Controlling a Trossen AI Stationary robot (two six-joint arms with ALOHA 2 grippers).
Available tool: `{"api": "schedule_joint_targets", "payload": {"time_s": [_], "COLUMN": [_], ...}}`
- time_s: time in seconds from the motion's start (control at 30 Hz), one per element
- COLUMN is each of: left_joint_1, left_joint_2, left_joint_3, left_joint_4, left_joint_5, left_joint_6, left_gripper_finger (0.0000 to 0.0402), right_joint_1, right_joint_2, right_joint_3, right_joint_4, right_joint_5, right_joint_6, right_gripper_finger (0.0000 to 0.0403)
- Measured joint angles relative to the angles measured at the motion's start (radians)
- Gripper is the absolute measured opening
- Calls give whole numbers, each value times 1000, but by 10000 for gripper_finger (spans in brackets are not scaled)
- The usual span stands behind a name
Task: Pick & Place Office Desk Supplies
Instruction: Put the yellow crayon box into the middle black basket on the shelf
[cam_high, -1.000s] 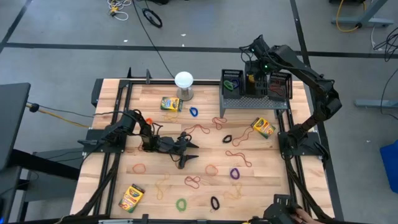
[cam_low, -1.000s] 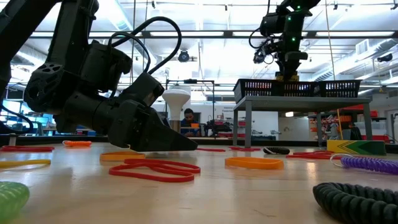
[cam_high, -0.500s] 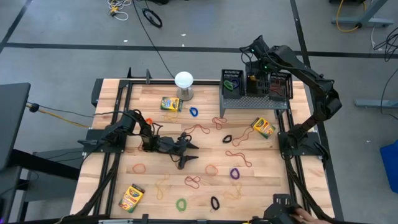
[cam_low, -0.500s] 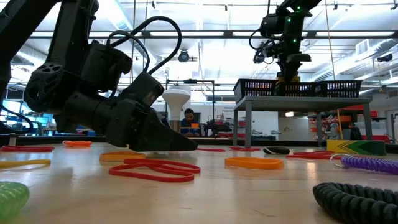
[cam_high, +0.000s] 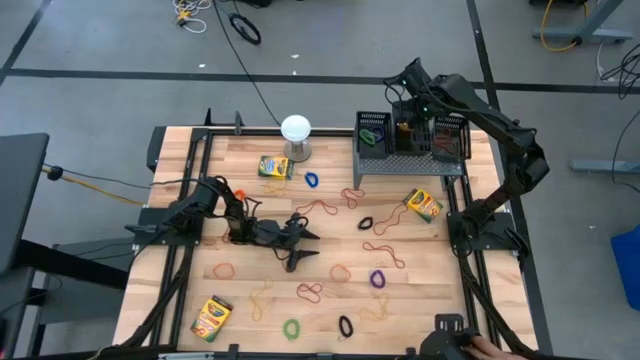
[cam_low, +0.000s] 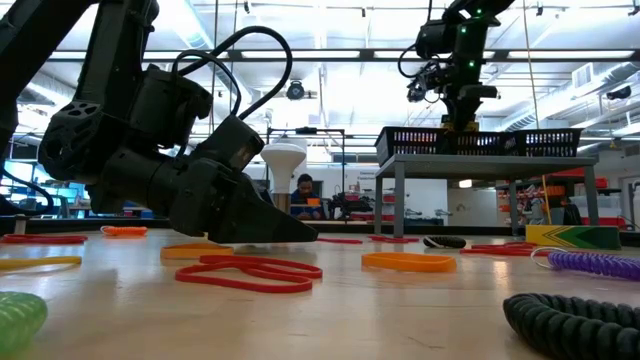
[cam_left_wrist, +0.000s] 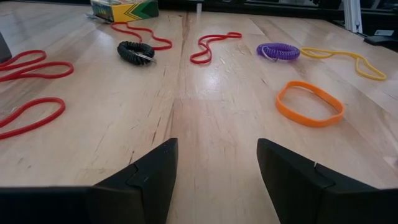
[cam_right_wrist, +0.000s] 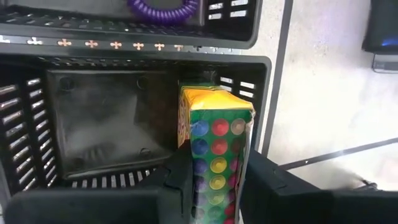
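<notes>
My right gripper (cam_high: 405, 127) hangs over the middle one of three black mesh bins (cam_right_wrist: 106, 118) on the grey riser (cam_high: 410, 166), shut on a yellow-and-green crayon box (cam_right_wrist: 214, 134). The bin beside it holds a purple coil (cam_right_wrist: 163, 7). My left gripper (cam_high: 311, 245) rests open on the table's middle left, nothing between its fingers (cam_left_wrist: 217, 149). Other crayon boxes lie flat on the table at the far left (cam_high: 275, 167), right (cam_high: 424, 204) and near left (cam_high: 211, 318). Several rubber bands lie scattered across the wood. My right gripper pinches the crayon box by its two broad faces (cam_right_wrist: 214, 168), one finger (cam_right_wrist: 180, 180) on each side. The fingers come steeply from above, along the box. The box points down into the bin beside its far wall; whether its lower end touches the bin I cannot tell.
A white globe (cam_high: 296, 134) on a short stand is at the far edge, left of the riser. An orange band (cam_left_wrist: 310, 102), a purple coil (cam_left_wrist: 278, 50) and a black coil (cam_left_wrist: 136, 51) lie ahead of my left gripper. Black frame rails border the table.
</notes>
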Motion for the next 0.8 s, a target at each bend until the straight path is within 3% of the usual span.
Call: {"api": "schedule_joint_targets", "payload": {"time_s": [0.43,0.8], "left_joint_1": [0,0], "left_joint_2": [0,0], "left_joint_3": [0,0], "left_joint_4": [0,0], "left_joint_5": [0,0], "left_joint_6": [0,0], "left_gripper_finger": [226,226], "right_joint_1": [0,0], "right_joint_2": [2,2], "right_joint_3": [-1,-1], "right_joint_4": [41,101], "right_joint_5": [63,103], "right_joint_6": [31,28], "right_gripper_finger": [163,169]}}
